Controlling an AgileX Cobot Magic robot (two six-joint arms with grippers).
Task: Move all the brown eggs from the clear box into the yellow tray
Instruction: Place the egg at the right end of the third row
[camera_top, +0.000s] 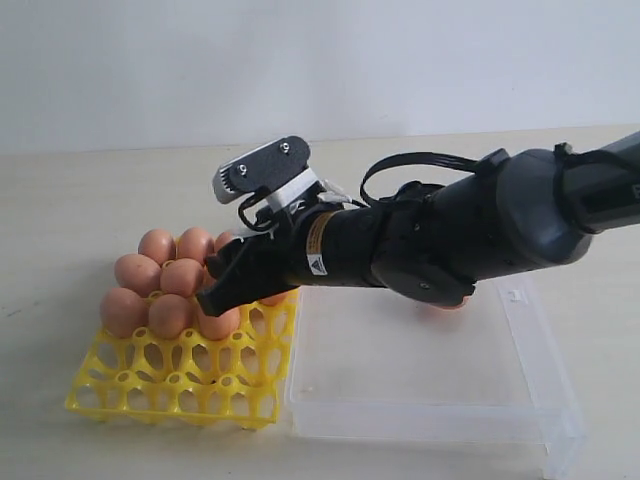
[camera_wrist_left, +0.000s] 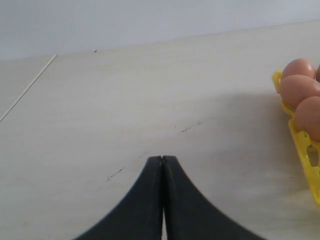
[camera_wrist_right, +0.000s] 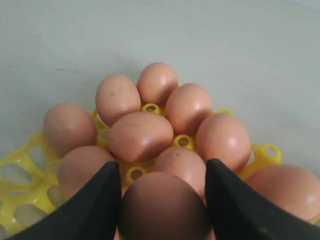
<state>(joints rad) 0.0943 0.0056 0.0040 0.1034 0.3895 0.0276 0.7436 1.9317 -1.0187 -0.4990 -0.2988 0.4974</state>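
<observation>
The right arm (camera_top: 450, 240) comes in from the right of the exterior view and runs almost level, sloping a little down toward the left. It crosses above the far part of the box (camera_top: 545, 370). Its wrist tips downward, so the black fingers (camera_top: 225, 280) slant down over the right side of the tray (camera_top: 170, 408). The grey camera mount (camera_top: 262, 168) rides on top. In the right wrist view the right gripper (camera_wrist_right: 162, 167) has its jaws fairly wide apart. One egg (camera_wrist_right: 162, 207) sits between them, with a finger pressed against each side and no gap showing. Whether that egg already sits in a cup cannot be told. Just beyond it the eggs (camera_top: 180, 277) are packed close together in the tray's far rows, touching one another. The tray's near rows of cups stand bare. The tray lies just beside the box's left wall. Under the arm's elbow, at the far side of the box, a small orange patch (camera_top: 450, 304) shows, too hidden to make out. The left gripper (camera_wrist_left: 161, 160) hangs low over the table (camera_wrist_left: 125, 100) with its jaws pressed together, tips touching and nothing between them. The tray's edge and three of the eggs show at the side of its view.
</observation>
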